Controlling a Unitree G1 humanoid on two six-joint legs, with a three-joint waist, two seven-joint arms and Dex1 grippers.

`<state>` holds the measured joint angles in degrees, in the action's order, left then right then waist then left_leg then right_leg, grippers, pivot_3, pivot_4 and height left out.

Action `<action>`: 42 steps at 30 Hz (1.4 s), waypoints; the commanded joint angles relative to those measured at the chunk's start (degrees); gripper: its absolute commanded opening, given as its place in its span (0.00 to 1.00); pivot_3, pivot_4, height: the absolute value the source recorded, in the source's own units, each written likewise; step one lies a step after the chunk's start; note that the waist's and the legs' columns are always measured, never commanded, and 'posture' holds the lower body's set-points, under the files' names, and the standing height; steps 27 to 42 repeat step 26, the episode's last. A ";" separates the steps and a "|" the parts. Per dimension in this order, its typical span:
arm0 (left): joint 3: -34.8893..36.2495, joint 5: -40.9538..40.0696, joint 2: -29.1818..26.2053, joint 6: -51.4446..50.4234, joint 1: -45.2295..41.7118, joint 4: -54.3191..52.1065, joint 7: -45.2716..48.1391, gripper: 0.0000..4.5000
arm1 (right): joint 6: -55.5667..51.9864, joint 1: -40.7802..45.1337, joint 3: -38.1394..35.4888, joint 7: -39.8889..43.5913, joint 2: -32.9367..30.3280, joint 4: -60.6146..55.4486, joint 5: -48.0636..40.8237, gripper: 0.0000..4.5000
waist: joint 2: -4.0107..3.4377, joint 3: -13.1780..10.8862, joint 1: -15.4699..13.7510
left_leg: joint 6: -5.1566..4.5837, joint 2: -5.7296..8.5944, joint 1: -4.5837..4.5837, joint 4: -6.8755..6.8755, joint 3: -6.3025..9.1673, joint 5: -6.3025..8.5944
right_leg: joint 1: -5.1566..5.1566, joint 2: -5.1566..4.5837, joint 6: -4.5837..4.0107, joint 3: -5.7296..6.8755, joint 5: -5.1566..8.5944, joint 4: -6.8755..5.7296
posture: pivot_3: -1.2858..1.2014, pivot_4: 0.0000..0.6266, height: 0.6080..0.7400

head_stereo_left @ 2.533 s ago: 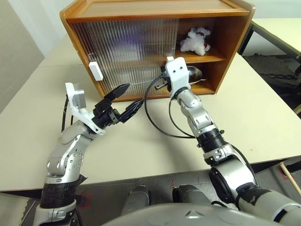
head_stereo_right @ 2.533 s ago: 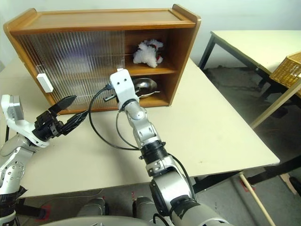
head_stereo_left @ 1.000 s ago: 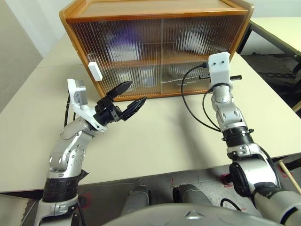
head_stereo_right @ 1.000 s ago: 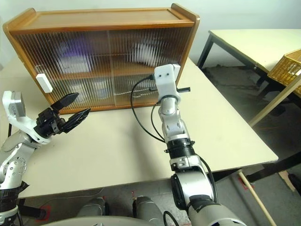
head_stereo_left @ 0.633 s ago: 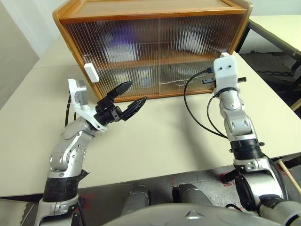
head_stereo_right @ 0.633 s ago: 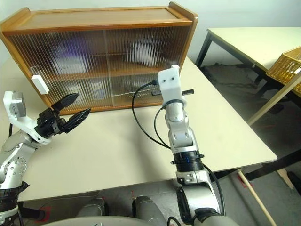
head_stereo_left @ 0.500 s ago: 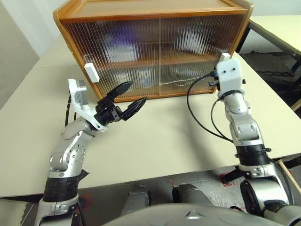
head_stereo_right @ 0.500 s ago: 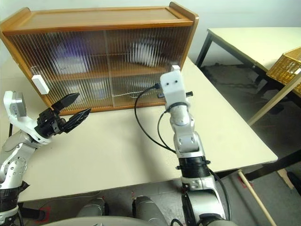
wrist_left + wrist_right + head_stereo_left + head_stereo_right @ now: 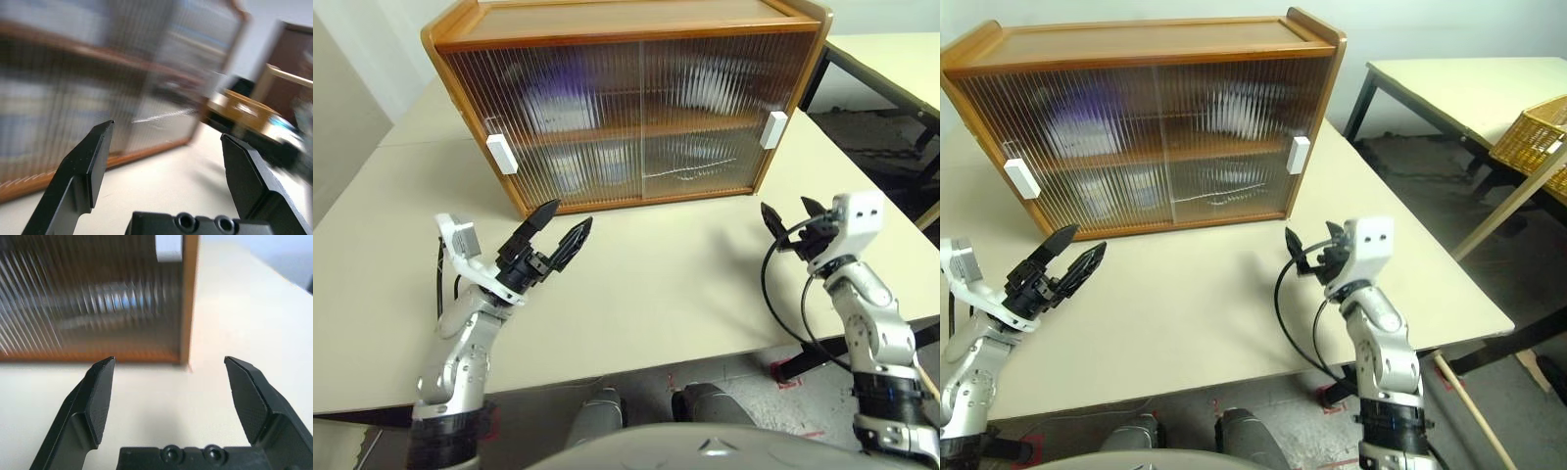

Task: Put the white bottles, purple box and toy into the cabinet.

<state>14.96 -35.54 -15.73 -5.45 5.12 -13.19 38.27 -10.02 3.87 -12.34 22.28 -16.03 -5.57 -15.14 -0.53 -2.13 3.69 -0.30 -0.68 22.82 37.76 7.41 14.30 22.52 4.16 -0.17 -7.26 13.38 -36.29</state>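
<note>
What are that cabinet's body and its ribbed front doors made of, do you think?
The cabinet body looks like wood with a smooth honey-brown finish; faint grain shows on top. Its sliding doors seem ribbed translucent plastic or glass: contents show as blurs. The handles look like white plastic.

head views high, wrist views low, sharing cabinet (image 9: 626, 98)

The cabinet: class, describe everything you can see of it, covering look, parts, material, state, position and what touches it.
The cabinet is a wide honey-brown box that looks wooden, standing upright on the pale table. Two ribbed translucent sliding doors cover its whole front, each with a white handle at its outer edge: one on the left, one on the right. Both doors are shut. Behind them an inner shelf and blurred pale and purplish shapes show dimly. Neither gripper touches it.
</note>
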 commanded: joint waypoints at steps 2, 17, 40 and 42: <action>1.25 9.57 4.93 6.26 3.19 1.75 -11.31 1.00 | 4.16 -2.09 0.99 -0.27 1.07 -1.49 0.64 0.99 | 0.03 -0.06 0.23 | 0.01 0.04 -0.05 0.01 0.00 0.01 | -0.04 0.00 0.02 -0.04 -0.01 0.00 | 0.47 0.11 1.00; 0.74 23.02 10.28 16.24 14.96 2.64 -24.80 1.00 | 10.86 -7.03 1.39 -0.30 1.74 0.31 1.56 0.99 | 0.41 -0.41 0.36 | 0.38 0.06 -0.01 -0.03 0.03 0.28 | -0.01 0.00 -0.01 -0.05 0.34 0.04 | 0.47 0.10 1.00; 1.23 22.88 9.60 17.99 14.55 3.99 -25.66 1.00 | 15.17 -7.68 2.39 -0.08 3.04 4.26 1.86 0.99 | 0.48 -0.29 0.30 | 0.48 0.05 -0.03 -0.03 0.04 0.37 | -0.02 0.01 -0.01 -0.05 0.40 0.01 | 0.48 0.06 1.00; 1.23 22.88 9.60 17.99 14.55 3.99 -25.66 1.00 | 15.17 -7.68 2.39 -0.08 3.04 4.26 1.86 0.99 | 0.48 -0.29 0.30 | 0.48 0.05 -0.03 -0.03 0.04 0.37 | -0.02 0.01 -0.01 -0.05 0.40 0.01 | 0.48 0.06 1.00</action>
